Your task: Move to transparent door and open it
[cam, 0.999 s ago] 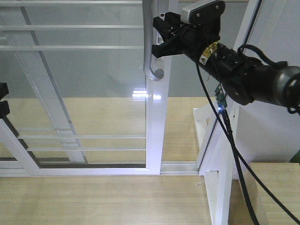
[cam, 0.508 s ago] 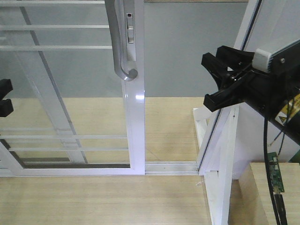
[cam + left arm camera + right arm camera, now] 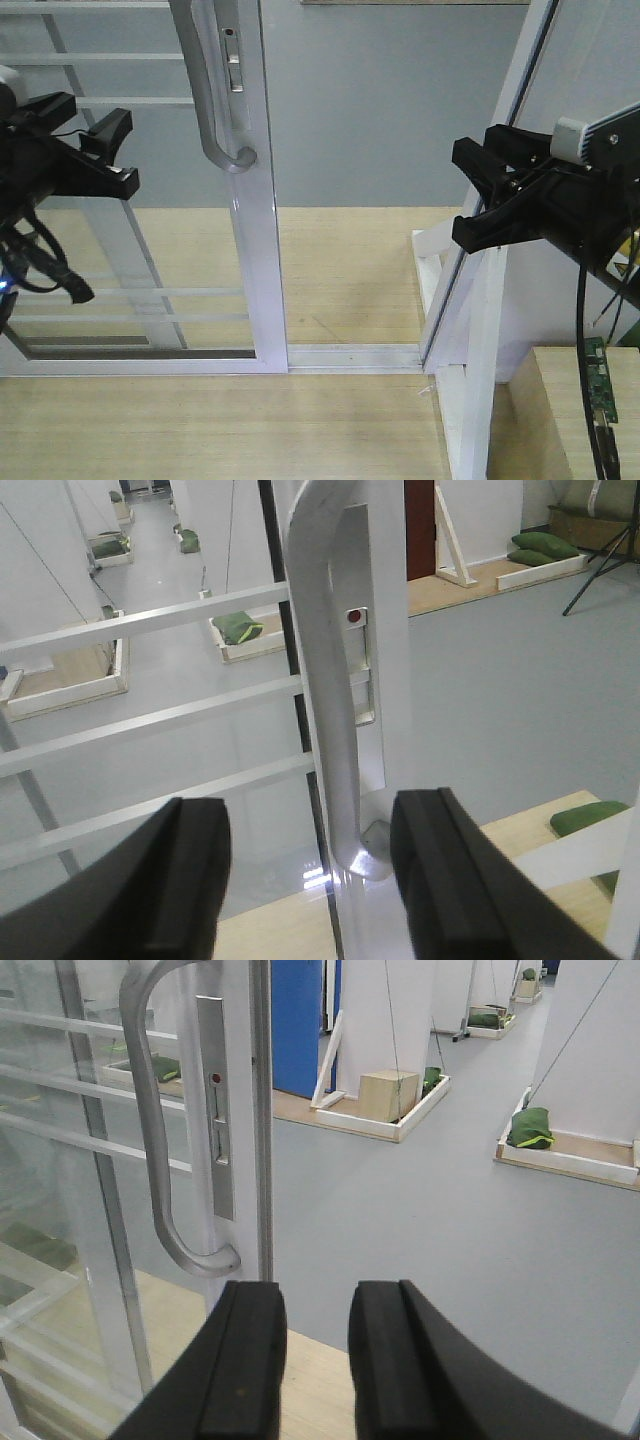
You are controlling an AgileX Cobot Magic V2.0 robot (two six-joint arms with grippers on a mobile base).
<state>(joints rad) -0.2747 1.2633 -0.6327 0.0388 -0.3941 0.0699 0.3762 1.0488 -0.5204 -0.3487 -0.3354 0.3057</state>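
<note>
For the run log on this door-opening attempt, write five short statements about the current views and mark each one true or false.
1. The transparent door is slid partly open, leaving a gap between it and the white post on the right. True.
2. The right end effector is clamped on the handle. False: it is open, holds nothing and sits across the gap from the door.
3. The left end effector is open and not touching the handle. True.
4. The handle is a round knob. False: it is a long curved grey pull bar.
5. The lock slot sits on the door frame beside the handle. True.
</note>
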